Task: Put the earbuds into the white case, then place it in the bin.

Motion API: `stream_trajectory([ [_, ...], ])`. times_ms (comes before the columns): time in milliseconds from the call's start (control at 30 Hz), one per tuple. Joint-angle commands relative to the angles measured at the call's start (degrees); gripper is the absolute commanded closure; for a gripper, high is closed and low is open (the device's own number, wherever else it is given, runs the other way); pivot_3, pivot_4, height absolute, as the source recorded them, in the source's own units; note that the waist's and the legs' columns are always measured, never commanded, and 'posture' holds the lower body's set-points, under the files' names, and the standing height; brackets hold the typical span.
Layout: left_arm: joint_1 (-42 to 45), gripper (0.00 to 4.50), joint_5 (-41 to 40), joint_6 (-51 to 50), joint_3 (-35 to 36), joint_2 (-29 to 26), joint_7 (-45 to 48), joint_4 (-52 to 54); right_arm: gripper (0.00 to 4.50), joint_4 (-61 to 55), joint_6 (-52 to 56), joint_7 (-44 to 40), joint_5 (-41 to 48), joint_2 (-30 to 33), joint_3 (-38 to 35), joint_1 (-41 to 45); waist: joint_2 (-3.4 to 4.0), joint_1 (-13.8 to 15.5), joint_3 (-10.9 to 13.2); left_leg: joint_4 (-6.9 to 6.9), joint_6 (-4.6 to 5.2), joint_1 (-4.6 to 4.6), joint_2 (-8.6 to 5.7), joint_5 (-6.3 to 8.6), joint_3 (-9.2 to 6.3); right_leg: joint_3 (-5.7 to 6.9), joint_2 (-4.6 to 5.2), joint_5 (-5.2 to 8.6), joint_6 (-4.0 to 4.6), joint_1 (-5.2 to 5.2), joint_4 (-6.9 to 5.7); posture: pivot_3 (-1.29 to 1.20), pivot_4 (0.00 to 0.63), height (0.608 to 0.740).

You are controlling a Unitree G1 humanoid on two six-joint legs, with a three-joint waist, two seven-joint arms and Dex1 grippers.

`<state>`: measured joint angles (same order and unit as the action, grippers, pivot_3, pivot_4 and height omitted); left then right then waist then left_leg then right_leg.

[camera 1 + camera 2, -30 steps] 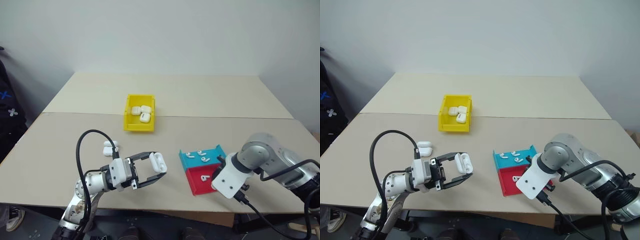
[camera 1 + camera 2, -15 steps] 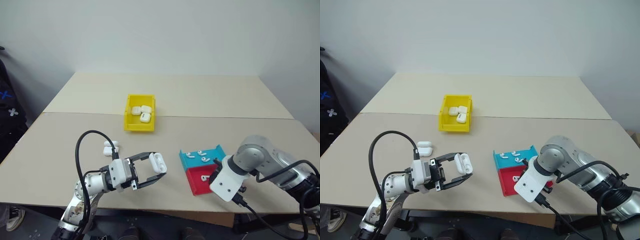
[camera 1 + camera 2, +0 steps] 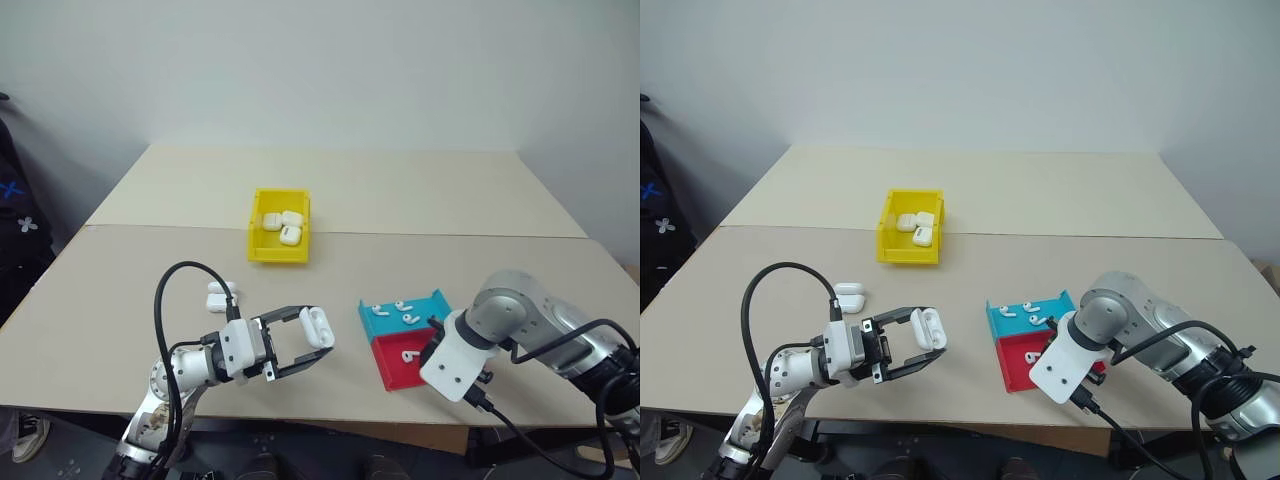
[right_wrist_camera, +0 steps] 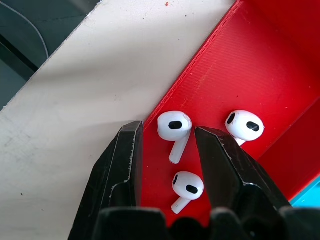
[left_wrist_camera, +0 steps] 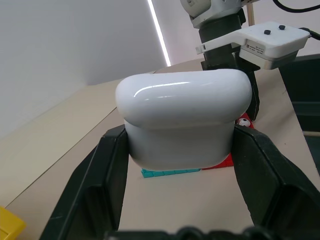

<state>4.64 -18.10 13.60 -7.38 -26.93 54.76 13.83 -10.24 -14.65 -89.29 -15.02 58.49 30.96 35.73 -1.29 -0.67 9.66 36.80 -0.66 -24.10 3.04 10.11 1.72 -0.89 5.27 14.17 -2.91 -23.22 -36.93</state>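
My left gripper [image 3: 320, 333] is shut on a white case [image 3: 318, 325], held level above the table's front, lid open; its smooth body [image 5: 182, 120] sits between the two black fingers [image 5: 107, 170]. My right gripper [image 4: 169, 129] points down into the red half of the tray [image 3: 395, 375], open, its fingers straddling one earbud [image 4: 174, 127] lying there. Two more earbuds [image 4: 244, 125] rest beside it on the red floor. Three earbuds [image 3: 400, 304] lie in the blue half [image 3: 430, 303]. The yellow bin [image 3: 278, 255] stands farther back, holding three white cases [image 3: 290, 235].
One more white case lies open on the table left of the held one. The tan table [image 3: 450, 200] has a seam across its middle. A dark object [image 3: 15, 230] stands off the left edge.
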Motion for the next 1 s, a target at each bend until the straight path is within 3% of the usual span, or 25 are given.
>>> stream_trajectory([
  [33,0.31,1.73,-0.25,0.68,0.19,-0.20,-0.22,1.74,2.54,-0.51,-1.22,-1.38,-0.76,0.02,-0.73,1.03,0.00,0.00,0.00,0.00,0.00,0.00,0.00,0.00,0.00,0.00,0.00,0.00,0.00,0.00,0.00,0.00,0.150,0.740],
  [333,0.14,1.73,-0.19,0.82,0.28,-0.23,-0.30,1.77,2.54,-2.10,0.81,-3.01,1.32,-0.28,-1.07,0.98,0.00,-0.02,0.00,0.00,0.00,0.01,0.00,0.00,0.00,0.00,-0.01,0.00,0.00,0.00,0.00,0.00,0.150,0.740],
  [467,0.21,1.73,-0.10,0.75,0.21,-0.24,-0.30,1.65,3.41,-1.63,0.56,-2.42,0.43,-0.25,-0.82,1.01,0.00,0.01,0.00,0.00,0.00,0.01,0.00,0.00,0.00,0.00,0.00,0.00,0.00,0.00,0.00,0.00,0.150,0.740],
  [967,0.42,1.73,-0.01,0.76,0.04,-0.08,-0.34,1.43,3.41,-1.60,0.65,-2.55,0.39,0.04,-1.00,0.93,0.00,0.00,0.00,0.00,0.00,0.01,0.00,0.00,0.00,0.00,0.00,0.00,0.00,0.00,0.00,0.00,0.150,0.740],
  [1000,0.43,1.73,0.02,0.80,0.04,-0.07,-0.36,1.39,3.57,-1.62,0.59,-2.56,0.44,0.08,-1.02,0.87,0.00,0.00,0.00,0.00,0.00,0.01,0.00,0.00,0.00,0.00,0.00,0.00,0.00,0.00,0.00,0.00,0.150,0.740],
])
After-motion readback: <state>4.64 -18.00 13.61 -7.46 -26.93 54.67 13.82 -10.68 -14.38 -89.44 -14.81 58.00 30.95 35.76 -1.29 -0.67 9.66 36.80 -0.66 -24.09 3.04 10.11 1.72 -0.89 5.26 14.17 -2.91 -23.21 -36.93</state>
